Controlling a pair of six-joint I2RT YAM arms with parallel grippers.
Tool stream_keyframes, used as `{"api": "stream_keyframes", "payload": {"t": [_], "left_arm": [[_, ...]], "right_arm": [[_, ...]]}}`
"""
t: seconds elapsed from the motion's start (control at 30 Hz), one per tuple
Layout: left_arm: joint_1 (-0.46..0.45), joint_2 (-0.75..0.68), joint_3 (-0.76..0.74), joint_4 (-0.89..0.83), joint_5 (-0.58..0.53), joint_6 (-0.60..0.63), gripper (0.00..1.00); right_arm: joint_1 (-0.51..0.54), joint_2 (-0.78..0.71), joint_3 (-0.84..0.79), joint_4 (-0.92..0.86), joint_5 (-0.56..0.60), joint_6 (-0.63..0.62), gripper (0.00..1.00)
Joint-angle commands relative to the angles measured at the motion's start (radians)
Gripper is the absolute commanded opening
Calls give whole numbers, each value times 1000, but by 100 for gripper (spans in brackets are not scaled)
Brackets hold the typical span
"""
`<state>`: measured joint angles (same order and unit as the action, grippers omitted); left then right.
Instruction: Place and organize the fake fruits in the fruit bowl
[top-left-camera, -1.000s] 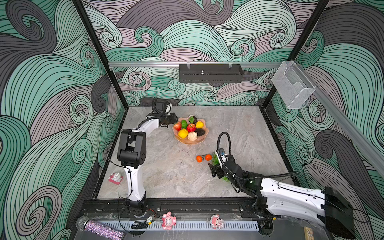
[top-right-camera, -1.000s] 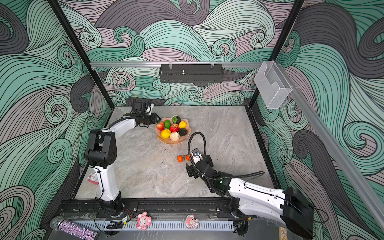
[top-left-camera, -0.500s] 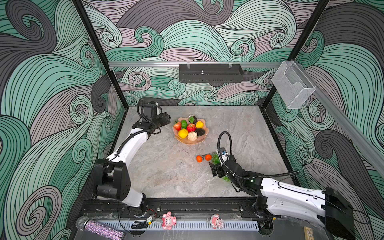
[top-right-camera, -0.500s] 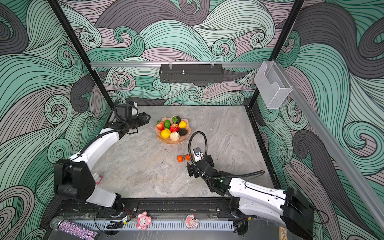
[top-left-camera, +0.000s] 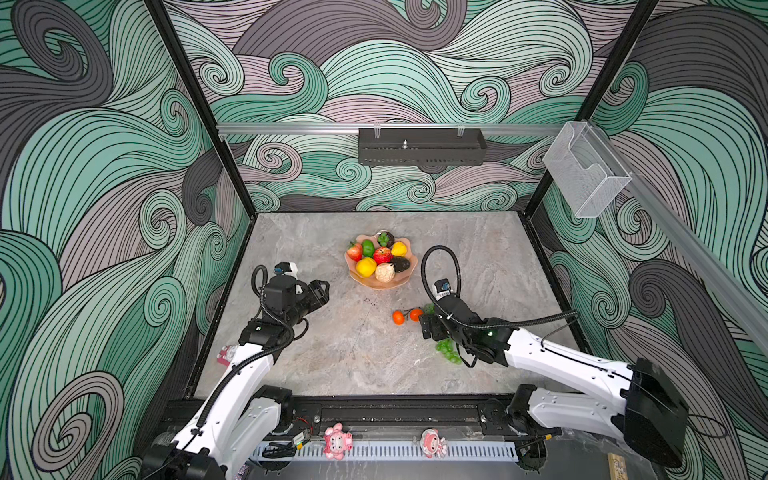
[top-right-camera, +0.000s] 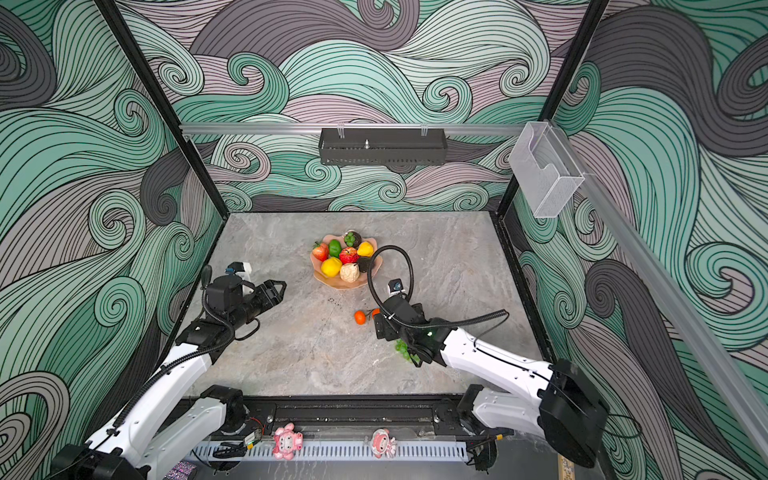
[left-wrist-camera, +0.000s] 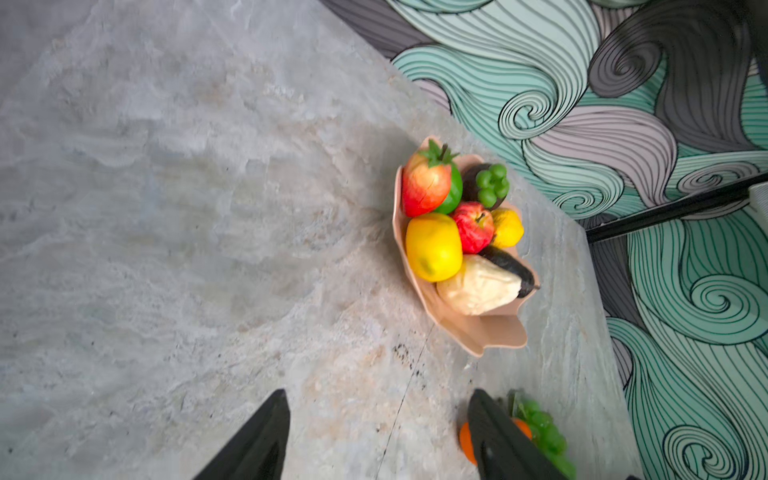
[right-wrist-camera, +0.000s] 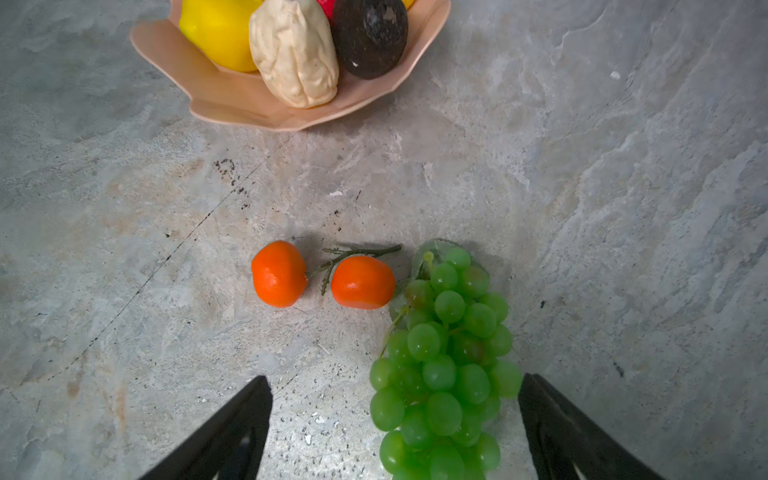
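The peach-pink fruit bowl (top-left-camera: 382, 284) (top-right-camera: 336, 284) (left-wrist-camera: 478, 336) (right-wrist-camera: 232, 99) stands mid-table, filled with several fake fruits: strawberry, lime, apple, lemon, yellow pear, avocado, a pale fruit and small grapes. Two oranges (top-left-camera: 398, 318) (right-wrist-camera: 279, 274) on one stem lie on the table in front of it. Beside them lies a big bunch of green grapes (top-left-camera: 448, 351) (right-wrist-camera: 444, 365). My right gripper (top-left-camera: 430, 328) (right-wrist-camera: 395, 380) hangs open over the bunch, whose lower part lies between its fingers. My left gripper (top-left-camera: 322, 291) (left-wrist-camera: 378, 395) is open and empty, left of the bowl.
Two pink figurines (top-left-camera: 337, 441) sit on the front rail. A small pink object (top-left-camera: 226, 354) lies at the table's left edge under the left arm. A clear box (top-left-camera: 582, 174) hangs on the right wall and a black shelf (top-left-camera: 422, 146) on the back wall.
My left arm has drawn back from the bowl's left rim toward the front left, and its jaws have opened wider. The right arm has barely moved over the grapes.
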<state>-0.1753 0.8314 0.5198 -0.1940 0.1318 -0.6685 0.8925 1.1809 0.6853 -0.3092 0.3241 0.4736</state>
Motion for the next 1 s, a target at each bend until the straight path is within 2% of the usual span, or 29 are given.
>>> {"api": "stream_keyframes", "payload": {"t": [0.0,0.17,0.37,0.67,0.97], "left_arm": [[-9,-51,-30,22,65,27,71],[-21,-85,-93,76,92,82,71],[-27,-90,-144,129,109,134,71],[-29,-114,-163,138,108,126,73],[-30,-119,-161,126,95,127,75]], "right_arm": [[-3,42,68,-72,-88,34,89],[-6,174,178,-110,-112,49,78],[-22,301,261,-137,-102,120,71],[-61,410,312,-138,-106,190,61],[-77,488,340,-111,-120,187,53]]}}
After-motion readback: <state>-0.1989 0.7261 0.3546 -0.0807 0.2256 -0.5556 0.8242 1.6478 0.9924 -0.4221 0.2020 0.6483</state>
